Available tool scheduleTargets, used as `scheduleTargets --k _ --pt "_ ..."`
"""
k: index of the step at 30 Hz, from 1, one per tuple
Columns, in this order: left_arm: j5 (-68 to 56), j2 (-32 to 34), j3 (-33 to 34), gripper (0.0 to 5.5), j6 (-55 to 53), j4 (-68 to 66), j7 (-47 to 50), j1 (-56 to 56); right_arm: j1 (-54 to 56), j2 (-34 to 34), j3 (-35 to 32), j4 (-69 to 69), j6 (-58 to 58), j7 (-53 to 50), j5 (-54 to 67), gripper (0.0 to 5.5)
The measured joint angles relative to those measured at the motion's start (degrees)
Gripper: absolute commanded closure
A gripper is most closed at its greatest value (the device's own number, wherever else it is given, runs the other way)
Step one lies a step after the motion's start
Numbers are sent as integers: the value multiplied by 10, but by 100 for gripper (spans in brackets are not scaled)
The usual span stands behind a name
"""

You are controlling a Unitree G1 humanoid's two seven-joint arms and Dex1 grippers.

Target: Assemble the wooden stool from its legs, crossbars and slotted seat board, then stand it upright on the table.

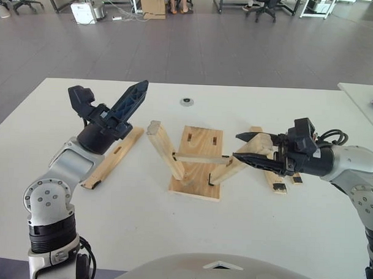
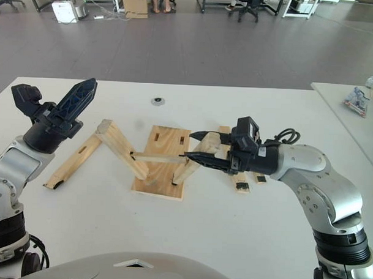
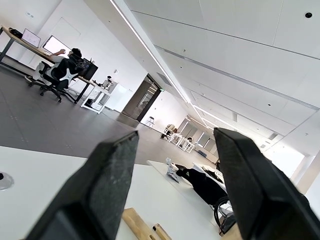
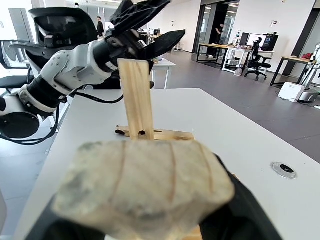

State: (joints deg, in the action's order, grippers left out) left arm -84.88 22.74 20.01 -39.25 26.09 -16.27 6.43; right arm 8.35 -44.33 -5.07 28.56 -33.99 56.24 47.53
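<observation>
Pinching a squared pale-wood leg [image 1: 227, 168], seemingly, right gripper [image 1: 240, 147] hovers.

The room is bright, with soft, even light from above; the white table [image 1: 281, 241] looks pale and smooth, and the grey floor [image 1: 238, 49] has a gentle shine across the top of the frame; shadows are short and faint, just thin dark edges under the seat board [image 1: 202, 140] in the middle; in the left wrist view a long light strip [image 3: 145, 47] glows hard on the white ceiling [image 3: 240, 40], and the left gripper [image 3: 175, 134] looks black against it; in the right wrist view the wooden leg [image 4: 145, 185] up close is lit pale.
</observation>
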Motion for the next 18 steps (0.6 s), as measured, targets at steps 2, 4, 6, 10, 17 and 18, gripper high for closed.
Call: scheduleTargets --k 2,4,6,10,17,18 --pt "0 0 -3 275 1 1 -1 0 6 0 6 -8 2 4 0 340" --pt "1 0 -5 275 4 9 -2 -3 9 0 13 -15 9 8 -2 340" --pt "2 -1 -7 275 9 11 -2 -8 11 0 17 -19 13 9 -3 340" --pt "3 -2 -9 275 13 11 -2 -12 8 -2 49 17 30 -6 -30 341" --pt "14 -3 -21 275 24 12 -2 -12 48 6 78 -20 28 -13 -30 342" --pt "14 -3 -22 275 24 12 -2 -12 52 6 80 -24 28 -12 -30 342"
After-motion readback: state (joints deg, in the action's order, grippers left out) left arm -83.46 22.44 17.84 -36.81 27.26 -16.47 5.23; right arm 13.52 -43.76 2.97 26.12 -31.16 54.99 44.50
